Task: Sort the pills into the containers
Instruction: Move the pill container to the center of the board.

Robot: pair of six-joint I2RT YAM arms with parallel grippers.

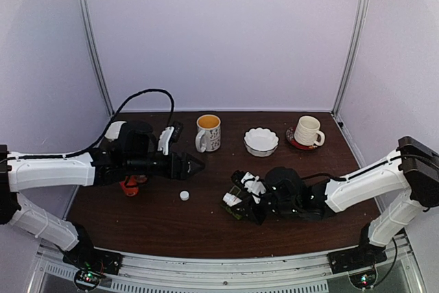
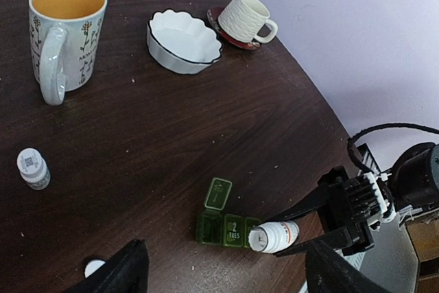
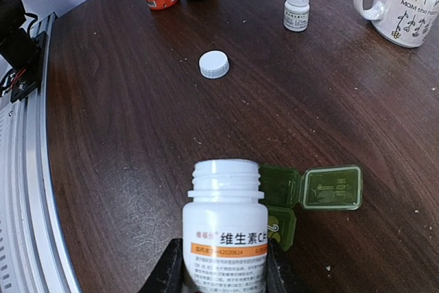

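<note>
Bottle (image 3: 225, 235): white, uncapped, clenched in right gripper (image 3: 225, 270)
Pill box (image 2: 224, 228): near middle of table (image 1: 137, 228), one lid open, just beside bottle mouth
Left gripper (image 1: 194, 165): released, empty, apart, far-left of pill box

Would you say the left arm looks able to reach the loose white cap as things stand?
Probably yes: the white cap lies alone close beside the left hand, which is open and empty; nothing stands between them.
</note>
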